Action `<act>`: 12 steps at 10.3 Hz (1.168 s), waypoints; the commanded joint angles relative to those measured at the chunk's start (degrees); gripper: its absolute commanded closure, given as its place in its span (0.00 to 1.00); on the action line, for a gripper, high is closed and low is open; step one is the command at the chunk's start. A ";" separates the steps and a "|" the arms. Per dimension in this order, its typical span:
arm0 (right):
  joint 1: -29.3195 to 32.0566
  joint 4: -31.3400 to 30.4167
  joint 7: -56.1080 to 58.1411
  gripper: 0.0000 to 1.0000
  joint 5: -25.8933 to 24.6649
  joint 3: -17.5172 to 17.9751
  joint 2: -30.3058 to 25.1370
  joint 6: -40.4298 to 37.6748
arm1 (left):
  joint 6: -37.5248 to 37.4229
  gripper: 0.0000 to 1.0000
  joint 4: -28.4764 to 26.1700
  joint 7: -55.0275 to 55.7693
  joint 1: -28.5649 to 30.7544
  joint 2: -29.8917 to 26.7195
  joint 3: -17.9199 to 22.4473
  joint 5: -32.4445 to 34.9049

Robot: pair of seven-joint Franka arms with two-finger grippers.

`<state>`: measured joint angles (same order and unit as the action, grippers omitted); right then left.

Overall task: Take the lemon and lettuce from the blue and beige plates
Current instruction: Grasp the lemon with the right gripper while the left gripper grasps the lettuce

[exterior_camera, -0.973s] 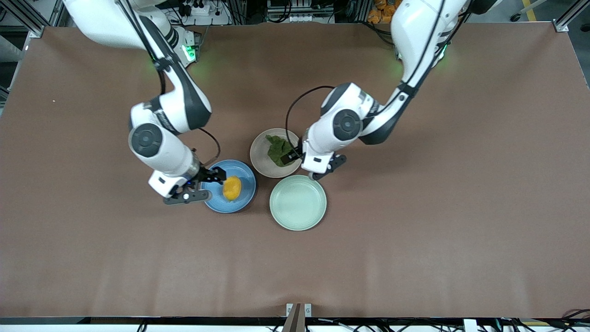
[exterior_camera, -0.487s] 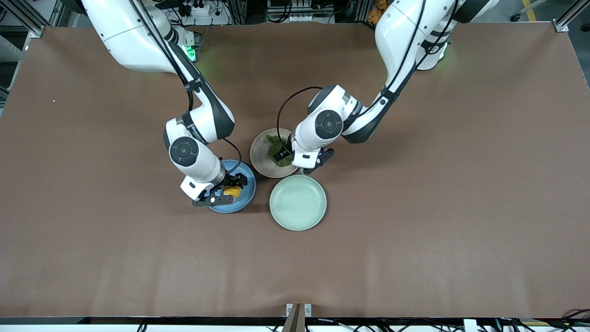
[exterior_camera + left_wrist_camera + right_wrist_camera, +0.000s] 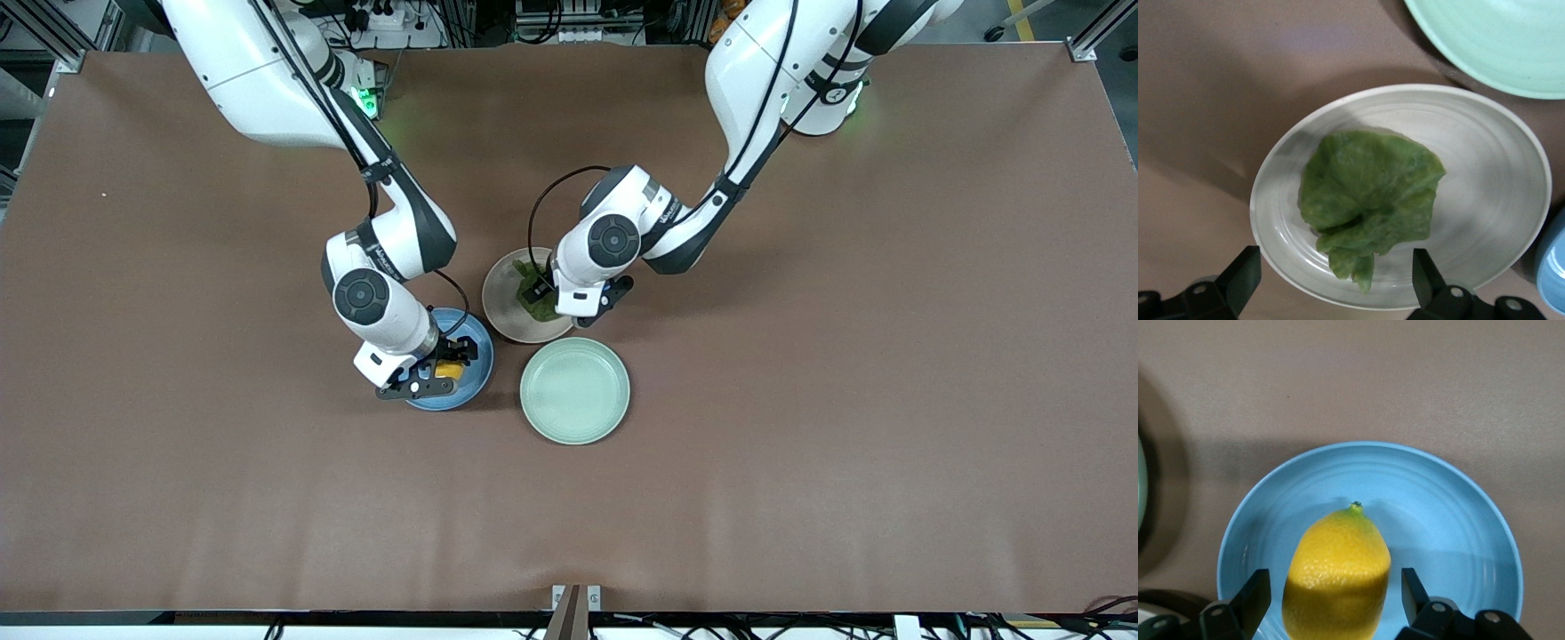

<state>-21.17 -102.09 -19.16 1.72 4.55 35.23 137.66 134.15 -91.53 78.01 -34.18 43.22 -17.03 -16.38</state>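
The yellow lemon (image 3: 1337, 573) lies on the blue plate (image 3: 1458, 513); in the front view only a bit of the lemon (image 3: 449, 371) shows on that plate (image 3: 476, 342). My right gripper (image 3: 1336, 593) is open, its fingers on either side of the lemon with a gap on each side; it shows in the front view (image 3: 442, 366) too. The green lettuce (image 3: 1368, 193) lies on the beige plate (image 3: 1498, 193). My left gripper (image 3: 1336, 283) is open just over the lettuce's edge; it shows over the lettuce (image 3: 540, 307) on the beige plate (image 3: 500, 302) in the front view (image 3: 544, 293).
An empty mint-green plate (image 3: 574, 389) sits nearer to the front camera than the beige plate, close beside both plates. It shows at a corner of the left wrist view (image 3: 1498, 40). The brown table (image 3: 845, 356) spreads around them.
Both arms swung in over their plates and came down. The right gripper moved from beside the blue plate to astride the lemon. The left gripper moved over the lettuce.
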 commanded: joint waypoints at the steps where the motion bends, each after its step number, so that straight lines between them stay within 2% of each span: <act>1: -0.36 1.46 -0.79 0.73 0.74 -0.15 0.89 -0.11 | 0.32 0.01 3.10 1.10 -0.45 2.12 0.24 -0.41; 2: -0.36 1.63 -0.62 0.92 0.74 -0.15 0.37 -0.46 | 0.67 0.01 4.16 0.83 -0.71 3.35 0.24 -0.32; 3: -0.36 2.24 -0.27 1.00 0.74 -0.33 -0.51 -1.25 | 3.28 0.01 4.35 0.83 -1.67 4.06 0.24 -0.32; 5: -0.36 6.96 0.26 1.00 0.65 -1.90 -3.40 -12.87 | 4.80 0.04 4.35 0.92 -1.94 4.68 0.33 -0.32; 6: -0.19 8.21 1.13 1.00 0.22 -3.04 -5.33 -18.08 | 4.89 0.08 4.35 0.74 -2.03 5.03 0.33 -0.24; 7: 0.34 7.44 3.49 1.00 0.13 -4.18 -7.27 -20.04 | 4.98 0.13 4.52 0.66 -2.20 5.55 0.33 -0.23; 8: 2.43 3.78 8.56 1.00 0.04 -5.76 -10.24 -19.71 | 4.98 0.19 4.35 0.83 -2.20 5.73 0.33 1.77; 10: 6.47 -1.24 12.55 1.00 -0.05 -6.57 -12.81 -18.23 | 4.98 0.30 4.26 2.40 -2.29 6.44 0.24 4.25; 12: 11.48 -8.35 14.76 1.00 -0.05 -6.57 -13.88 -12.01 | 4.89 0.53 4.35 2.41 -2.29 6.44 0.24 4.25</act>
<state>-12.79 -103.14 -5.94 1.63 -2.63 24.45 121.47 138.73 -88.33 78.08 -35.98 49.02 -16.96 -13.88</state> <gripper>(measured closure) 0.352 0.313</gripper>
